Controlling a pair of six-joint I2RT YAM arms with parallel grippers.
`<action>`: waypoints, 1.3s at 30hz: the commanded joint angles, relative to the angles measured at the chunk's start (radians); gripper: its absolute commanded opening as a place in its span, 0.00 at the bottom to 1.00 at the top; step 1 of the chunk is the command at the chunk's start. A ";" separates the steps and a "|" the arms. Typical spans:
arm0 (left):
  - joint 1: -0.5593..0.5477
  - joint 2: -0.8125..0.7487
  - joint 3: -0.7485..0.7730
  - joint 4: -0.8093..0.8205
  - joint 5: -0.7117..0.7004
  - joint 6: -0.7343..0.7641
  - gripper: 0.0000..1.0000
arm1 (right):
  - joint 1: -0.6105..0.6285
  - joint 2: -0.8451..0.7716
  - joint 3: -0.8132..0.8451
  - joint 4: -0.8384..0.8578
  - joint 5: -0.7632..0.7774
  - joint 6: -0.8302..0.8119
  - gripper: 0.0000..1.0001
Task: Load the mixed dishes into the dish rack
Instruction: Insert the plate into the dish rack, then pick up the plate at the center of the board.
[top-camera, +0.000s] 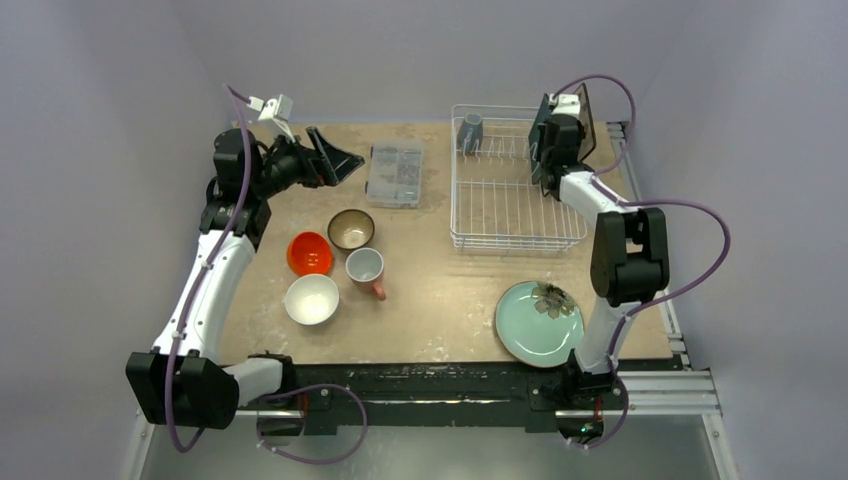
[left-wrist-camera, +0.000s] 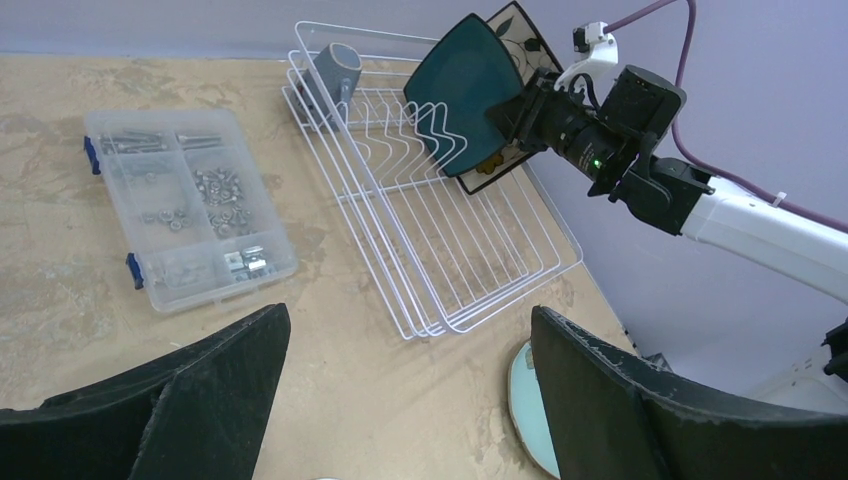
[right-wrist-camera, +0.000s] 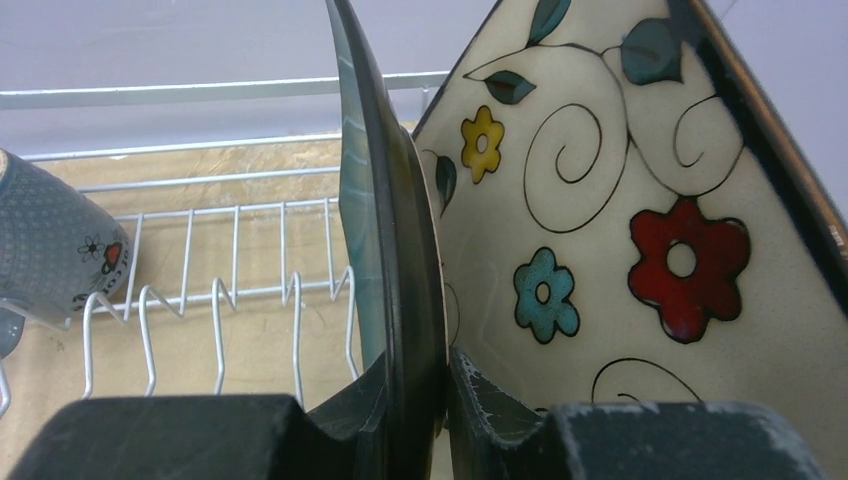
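My right gripper (right-wrist-camera: 415, 370) is shut on the rim of the square dark teal plate (right-wrist-camera: 395, 200), which stands on edge among the tines at the far right of the dish rack (top-camera: 515, 245). The cream floral plate (right-wrist-camera: 600, 200) leans right behind it. A grey-blue mug (top-camera: 471, 130) lies in the rack's far left corner. My left gripper (top-camera: 340, 155) hangs open and empty above the table's far left. The orange bowl (top-camera: 310, 253), brown bowl (top-camera: 351, 229), white bowl (top-camera: 311, 298) and salmon-pink mug (top-camera: 366, 268) cluster at centre left. The round pale green plate (top-camera: 538, 322) lies front right.
A clear plastic compartment box (top-camera: 396, 175) of small hardware sits left of the rack. The back wall stands close behind the rack, and the table's right edge runs just past it.
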 joint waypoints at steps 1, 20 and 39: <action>0.011 0.000 0.010 0.061 0.030 -0.021 0.89 | -0.008 -0.082 0.035 0.082 0.066 0.019 0.21; 0.014 0.009 0.010 0.075 0.059 -0.043 0.89 | 0.025 -0.347 0.001 -0.123 0.072 0.143 0.33; -0.005 0.033 0.007 0.090 0.100 -0.067 0.88 | 0.537 -0.909 -0.593 -0.038 -0.272 0.338 0.36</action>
